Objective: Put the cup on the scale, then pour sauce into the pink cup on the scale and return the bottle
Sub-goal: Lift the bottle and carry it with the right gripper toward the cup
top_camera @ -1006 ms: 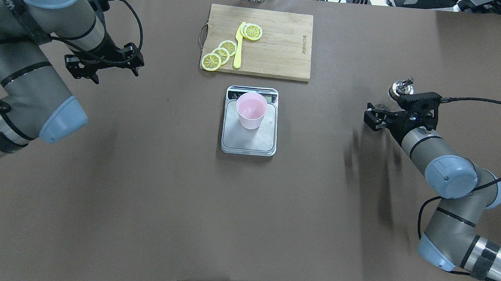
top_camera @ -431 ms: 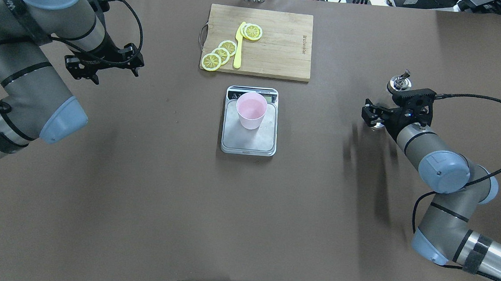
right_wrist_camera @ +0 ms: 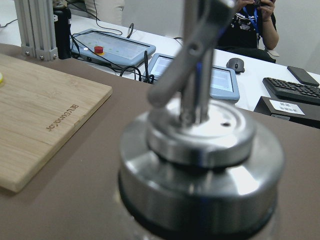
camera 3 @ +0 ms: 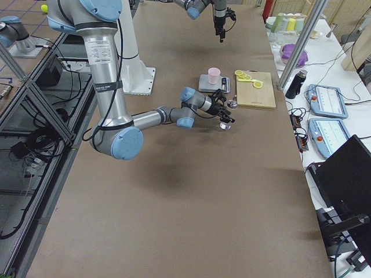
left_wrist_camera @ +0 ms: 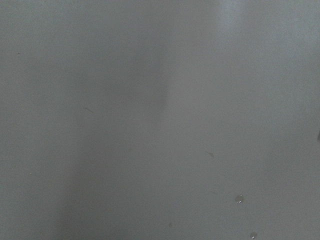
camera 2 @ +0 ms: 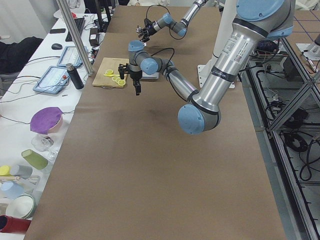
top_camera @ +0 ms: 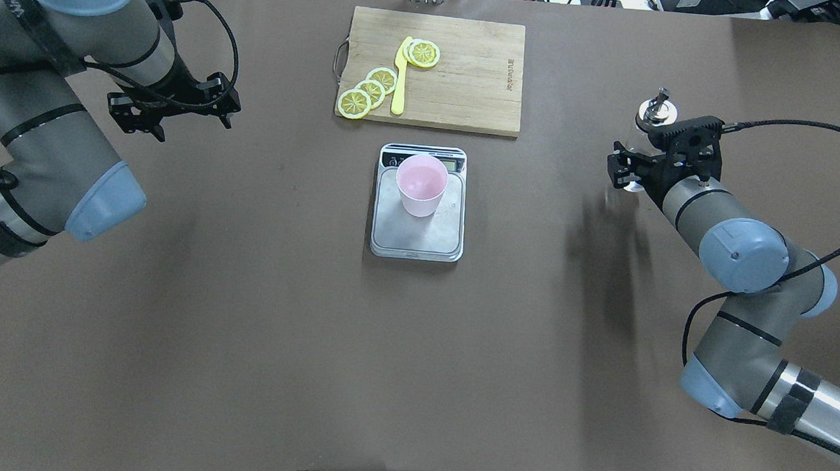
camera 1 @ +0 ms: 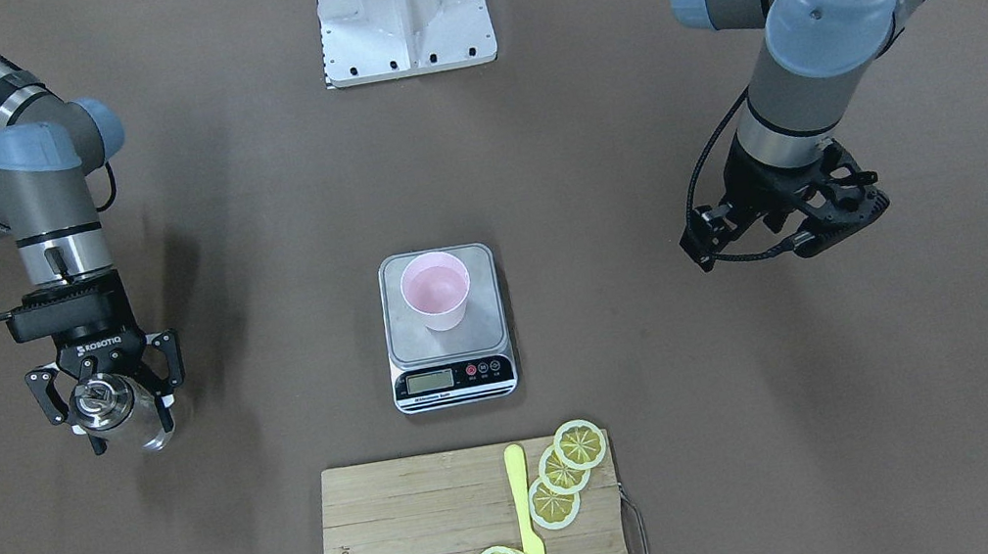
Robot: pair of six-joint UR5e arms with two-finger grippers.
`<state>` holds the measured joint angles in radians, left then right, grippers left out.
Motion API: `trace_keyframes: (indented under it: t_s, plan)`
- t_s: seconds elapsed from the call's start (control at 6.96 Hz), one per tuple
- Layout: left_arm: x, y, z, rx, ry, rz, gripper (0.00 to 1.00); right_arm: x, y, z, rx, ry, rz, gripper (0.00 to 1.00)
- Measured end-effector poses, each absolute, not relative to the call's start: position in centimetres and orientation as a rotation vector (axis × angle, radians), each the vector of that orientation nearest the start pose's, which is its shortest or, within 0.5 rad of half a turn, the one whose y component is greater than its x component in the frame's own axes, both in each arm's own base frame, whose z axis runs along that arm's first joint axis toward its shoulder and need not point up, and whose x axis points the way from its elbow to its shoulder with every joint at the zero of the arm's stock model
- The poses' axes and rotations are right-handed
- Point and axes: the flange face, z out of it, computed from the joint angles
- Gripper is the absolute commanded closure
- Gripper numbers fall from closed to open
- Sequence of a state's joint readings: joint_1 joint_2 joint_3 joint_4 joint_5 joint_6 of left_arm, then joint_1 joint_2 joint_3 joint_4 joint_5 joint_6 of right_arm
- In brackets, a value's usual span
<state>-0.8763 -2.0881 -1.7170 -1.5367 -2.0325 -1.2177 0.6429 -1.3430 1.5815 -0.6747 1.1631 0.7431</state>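
Note:
The pale pink cup point(top_camera: 421, 184) stands upright on the steel platform of the scale point(top_camera: 416, 241), toward its display end; both also show in the front view, the cup point(camera 1: 434, 288) and the scale point(camera 1: 487, 320). My right gripper point(top_camera: 635, 173) is shut on the clear glass bottle point(camera 1: 110, 405), well to the right of the scale and low over the table. Its metal pourer cap point(top_camera: 654, 111) points to the far side and fills the right wrist view point(right_wrist_camera: 200, 165). My left gripper point(top_camera: 185, 124) is open and empty, far left of the scale.
A wooden cutting board point(top_camera: 467, 84) lies just beyond the scale, with lemon slices point(top_camera: 371, 88) and a yellow knife point(top_camera: 400, 79) on it. The robot's base plate point(camera 1: 401, 4) sits at the near edge. Bare brown table lies between the scale and each gripper.
My right gripper has carried the bottle toward the far side of the table, and the cap has swung further away. The left arm, cup and scale have not moved.

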Motion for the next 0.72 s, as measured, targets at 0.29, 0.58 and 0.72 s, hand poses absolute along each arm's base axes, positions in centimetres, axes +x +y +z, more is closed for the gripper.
trace_keyframes:
  t_s: [0.29, 0.58, 0.72]
  plan:
    - [34.8, -55.9, 30.5, -0.007, 0.765, -0.353, 0.01, -37.5, -50.0, 34.2, 1.052, -0.325, -0.128, 1.00]
    - [34.5, -55.9, 30.9, -0.008, 0.760, -0.354, 0.01, -42.3, -46.1, 29.8, 1.098, -0.047, -0.287, 1.00]
    - [34.3, -56.2, 31.2, -0.006, 0.754, -0.352, 0.01, -45.0, -43.8, 28.9, 1.118, 0.095, -0.361, 1.00]
